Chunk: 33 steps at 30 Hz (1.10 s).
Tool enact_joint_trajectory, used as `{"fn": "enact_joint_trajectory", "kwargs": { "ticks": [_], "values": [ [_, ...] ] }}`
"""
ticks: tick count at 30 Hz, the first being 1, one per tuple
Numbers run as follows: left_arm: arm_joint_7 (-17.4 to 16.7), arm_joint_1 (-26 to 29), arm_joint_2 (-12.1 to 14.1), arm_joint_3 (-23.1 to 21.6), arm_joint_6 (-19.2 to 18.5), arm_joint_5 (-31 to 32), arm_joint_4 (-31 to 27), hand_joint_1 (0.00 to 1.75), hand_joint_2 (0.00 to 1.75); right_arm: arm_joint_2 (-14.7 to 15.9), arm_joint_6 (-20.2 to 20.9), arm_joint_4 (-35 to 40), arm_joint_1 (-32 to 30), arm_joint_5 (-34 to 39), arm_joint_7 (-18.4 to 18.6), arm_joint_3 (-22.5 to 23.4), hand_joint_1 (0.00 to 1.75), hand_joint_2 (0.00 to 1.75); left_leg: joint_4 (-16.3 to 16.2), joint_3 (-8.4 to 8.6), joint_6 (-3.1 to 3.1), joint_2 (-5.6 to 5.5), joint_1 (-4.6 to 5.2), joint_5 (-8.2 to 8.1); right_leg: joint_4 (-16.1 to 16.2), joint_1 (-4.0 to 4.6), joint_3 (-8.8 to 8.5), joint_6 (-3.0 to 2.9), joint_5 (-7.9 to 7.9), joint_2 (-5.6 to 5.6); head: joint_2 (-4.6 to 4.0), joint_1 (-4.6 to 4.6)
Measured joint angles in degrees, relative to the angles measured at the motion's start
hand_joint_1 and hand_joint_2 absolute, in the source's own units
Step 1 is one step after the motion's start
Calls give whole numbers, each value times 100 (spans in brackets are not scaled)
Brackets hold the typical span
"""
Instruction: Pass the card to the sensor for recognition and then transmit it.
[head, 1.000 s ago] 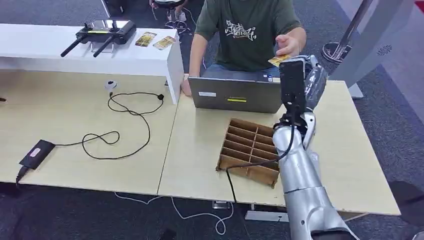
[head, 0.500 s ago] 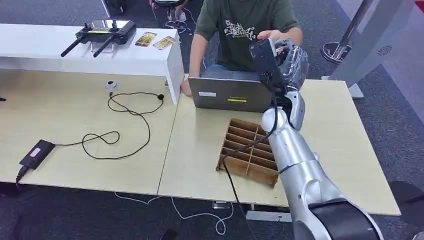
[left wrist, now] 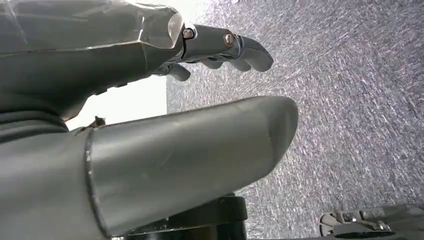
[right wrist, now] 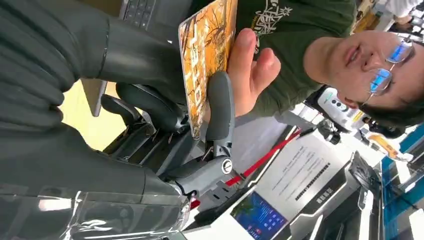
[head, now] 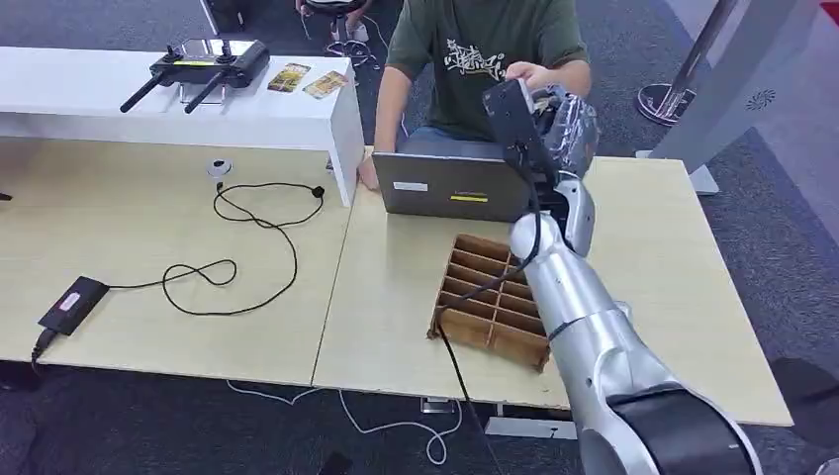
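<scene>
The right robot hand [right wrist: 165,100] is pinching the card [right wrist: 207,60] between its thick thumb and a dark finger, raised over the far edge of the tabletop [head: 653,257] in front of the seated person [head: 475,59]. The card is facing the wrist camera, its long axis running across the fingers. It is showing an orange and yellow printed face with dark markings. The person's hand [right wrist: 250,65] is touching the card's far side. The left robot hand [left wrist: 150,125] is hanging over grey carpet, fingers apart and holding nothing. Near the right arm, a brown divided box [head: 492,297] is lying on the tabletop, with a laptop [head: 450,186] just beyond it.
</scene>
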<state>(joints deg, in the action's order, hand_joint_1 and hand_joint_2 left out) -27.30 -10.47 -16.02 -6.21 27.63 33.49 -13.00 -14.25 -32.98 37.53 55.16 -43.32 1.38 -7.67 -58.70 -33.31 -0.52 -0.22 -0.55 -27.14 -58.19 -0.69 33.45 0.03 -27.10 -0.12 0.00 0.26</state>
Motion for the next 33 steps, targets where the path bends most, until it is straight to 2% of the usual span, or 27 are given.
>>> {"fn": "enact_joint_trajectory", "kwargs": {
  "ticks": [1,2,13,21,26,33],
  "values": [
    [0,0,0,0,0,11,0,0,0,-6,2,-22,4,0,0,0,21,175,0,0,0,0,0,0,0,0,0,0,0,0,0,-2],
    [0,0,0,0,0,20,0,0,0,-11,9,-37,7,0,-2,0,0,175,0,0,0,0,0,0,0,0,0,0,0,0,0,0],
    [-9,0,-2,-85,-2,116,2,0,0,-50,15,-160,13,4,-11,0,0,175,0,0,0,0,0,0,0,0,0,0,0,0,0,-2],
    [-9,1,0,-164,0,273,2,0,0,-50,2,-171,10,41,-161,2,0,175,-1,1,0,1,0,0,0,0,1,0,0,1,0,-2],
    [-7,1,0,-173,0,334,2,0,0,-50,-15,42,-167,260,-518,9,0,175,-1,1,0,1,-1,0,0,1,2,0,0,1,0,0],
    [17,3,4,-170,0,337,2,0,0,-48,-4,995,-817,452,-1016,2,0,175,0,0,0,0,-1,0,1,1,2,0,-1,0,0,0]
  ]
}}
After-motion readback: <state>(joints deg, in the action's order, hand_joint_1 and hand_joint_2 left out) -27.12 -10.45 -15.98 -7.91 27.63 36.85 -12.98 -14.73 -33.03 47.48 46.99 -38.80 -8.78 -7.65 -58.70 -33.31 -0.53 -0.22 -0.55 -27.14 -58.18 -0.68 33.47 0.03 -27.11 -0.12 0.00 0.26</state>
